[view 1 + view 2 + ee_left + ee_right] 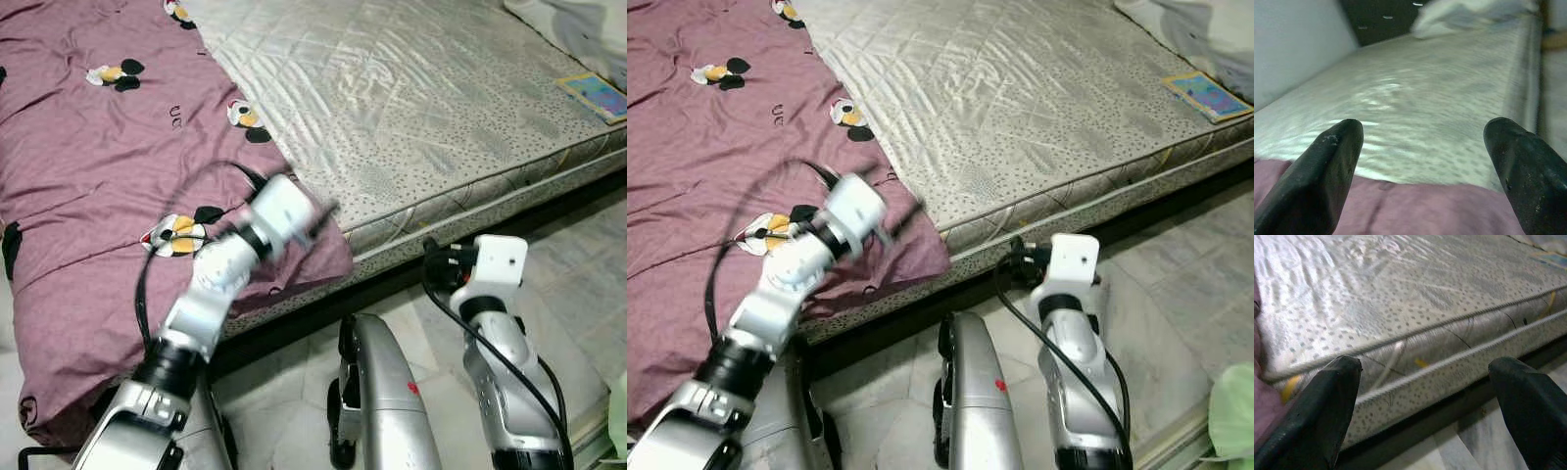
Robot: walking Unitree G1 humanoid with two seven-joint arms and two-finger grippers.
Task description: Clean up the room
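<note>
Hovering over the maroon blanket [88, 166] edge, left claw [1422, 171] fingers apart; right claw [1427, 406], apart, faces the mattress [411, 108] side; booklet [595, 95] at 2 o'clock.

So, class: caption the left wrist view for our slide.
Open left gripper poised over purple blanket at the bare mattress.

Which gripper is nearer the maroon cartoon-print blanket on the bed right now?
Left. The left gripper hangs open over the maroon cartoon-print blanket, at its edge by the bare mattress. The right gripper, also open, faces the mattress side, off the blanket.
</note>
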